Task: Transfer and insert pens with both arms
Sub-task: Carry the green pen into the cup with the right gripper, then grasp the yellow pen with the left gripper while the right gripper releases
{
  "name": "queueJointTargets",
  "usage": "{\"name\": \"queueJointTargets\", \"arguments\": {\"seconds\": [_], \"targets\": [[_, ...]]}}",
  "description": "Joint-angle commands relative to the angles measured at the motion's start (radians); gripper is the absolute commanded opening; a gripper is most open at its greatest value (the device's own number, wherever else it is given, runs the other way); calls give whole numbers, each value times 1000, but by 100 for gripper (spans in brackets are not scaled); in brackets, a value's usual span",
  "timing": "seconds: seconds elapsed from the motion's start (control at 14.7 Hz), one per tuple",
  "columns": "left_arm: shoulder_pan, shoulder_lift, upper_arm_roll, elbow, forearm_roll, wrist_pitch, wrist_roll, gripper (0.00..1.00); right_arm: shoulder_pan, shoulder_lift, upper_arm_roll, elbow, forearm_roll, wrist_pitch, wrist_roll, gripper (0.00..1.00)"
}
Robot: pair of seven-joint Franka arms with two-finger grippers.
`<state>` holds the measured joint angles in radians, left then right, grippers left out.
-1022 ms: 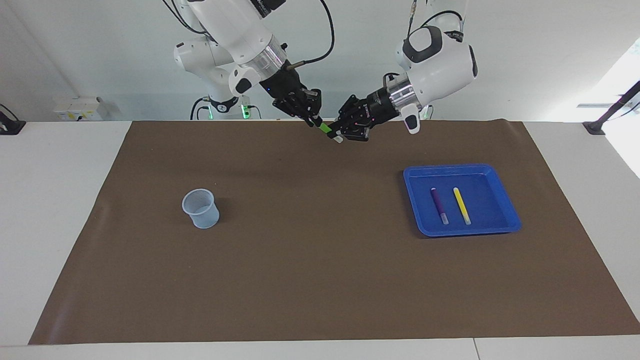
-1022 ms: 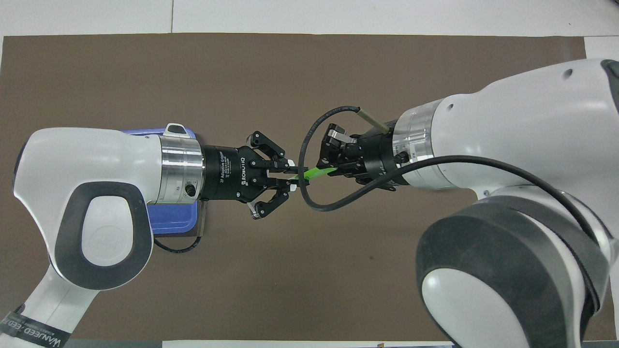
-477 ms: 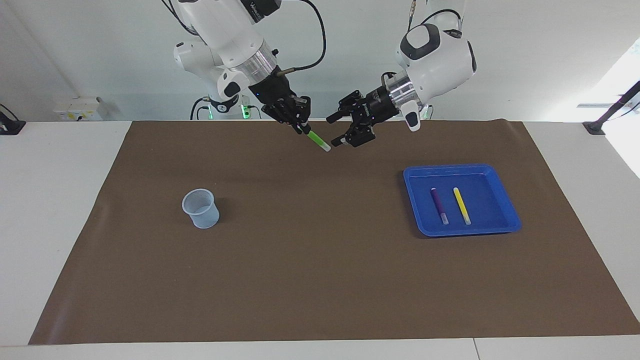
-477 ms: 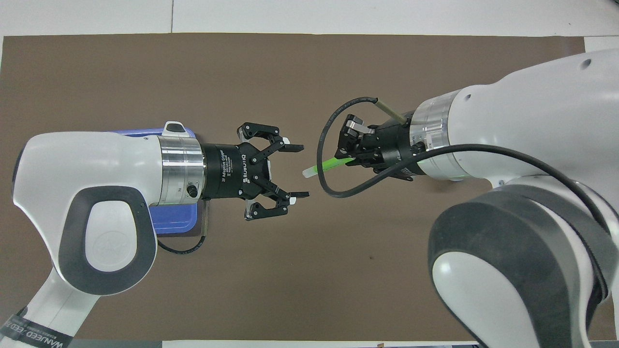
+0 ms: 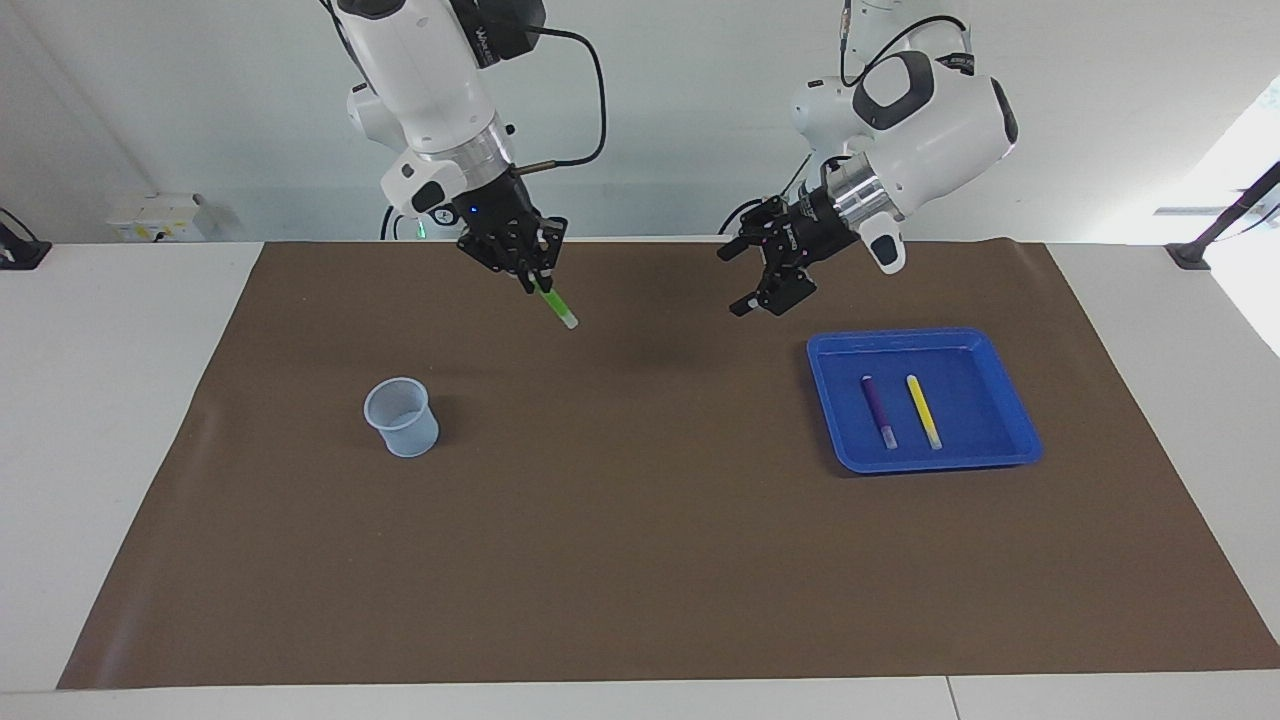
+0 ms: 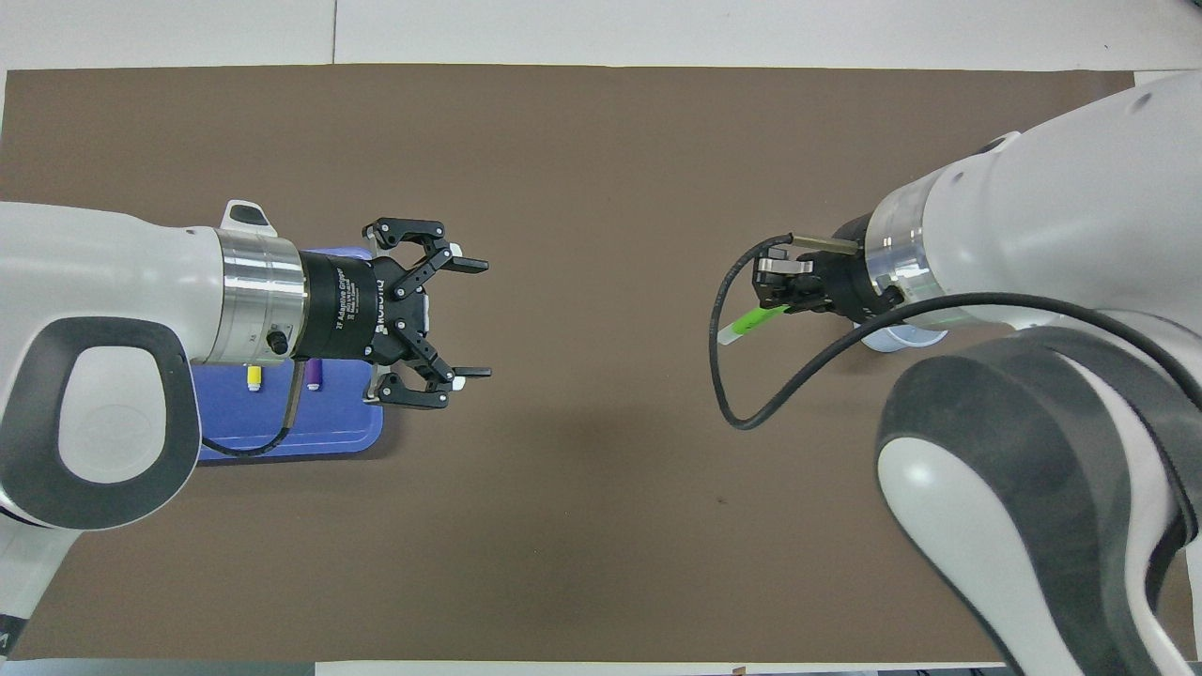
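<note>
In the facing view, the right gripper [image 5: 537, 283] hung in the upper centre-left of the frame with its fingers clamped on the green pen [image 5: 556, 304], whose long axis slanted down toward the lower right, pale end lowest. The clear cup [image 5: 401, 417] stood lower and further left, so the pen would need carrying that way and tipping upright. The left gripper [image 5: 762, 280], fingers spread wide and empty, hovered high above the table, beside the blue tray [image 5: 1010, 398], where the purple pen [image 5: 878, 410] and yellow pen [image 5: 923, 410] lay side by side. In the overhead view, the right gripper [image 6: 765, 310] sat at centre-right, its green pen [image 6: 747, 324] pointing lower left; the left gripper [image 6: 470, 319] gaped at centre-left. Count: three pens, one cup, one tray, on the bench [image 5: 620, 560].
</note>
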<state>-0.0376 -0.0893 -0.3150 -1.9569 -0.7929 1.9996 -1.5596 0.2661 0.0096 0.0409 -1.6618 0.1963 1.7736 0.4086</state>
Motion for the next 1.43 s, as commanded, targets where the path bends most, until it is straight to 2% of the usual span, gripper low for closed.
{"name": "queueJointTargets", "arguments": {"seconds": [0.0,0.27,0.48,0.61,0.95,1.16,1.36], "targets": [[48,-6,5,4,180,-91,84,100,-89,-26,8,-33,-37,-42,-199,0],[195,-10,5,7,266,-211,388,100,-221,-48,10,-96,-60,-17,-465,0],[254,-10,5,4,384,-211,637,100,-295,-80,10,-225,-61,146,-592,0],[291,0,5,6,467,-197,827,100,-304,-68,10,-265,-61,211,-622,0],[344,95,5,3,671,-73,1361,100,-324,21,10,-277,-120,337,-651,0],[343,160,5,-11,750,-1,1553,100,-337,32,10,-340,-135,401,-656,0],[343,221,5,-45,814,108,1648,100,-340,30,10,-420,-136,458,-659,0]]}}
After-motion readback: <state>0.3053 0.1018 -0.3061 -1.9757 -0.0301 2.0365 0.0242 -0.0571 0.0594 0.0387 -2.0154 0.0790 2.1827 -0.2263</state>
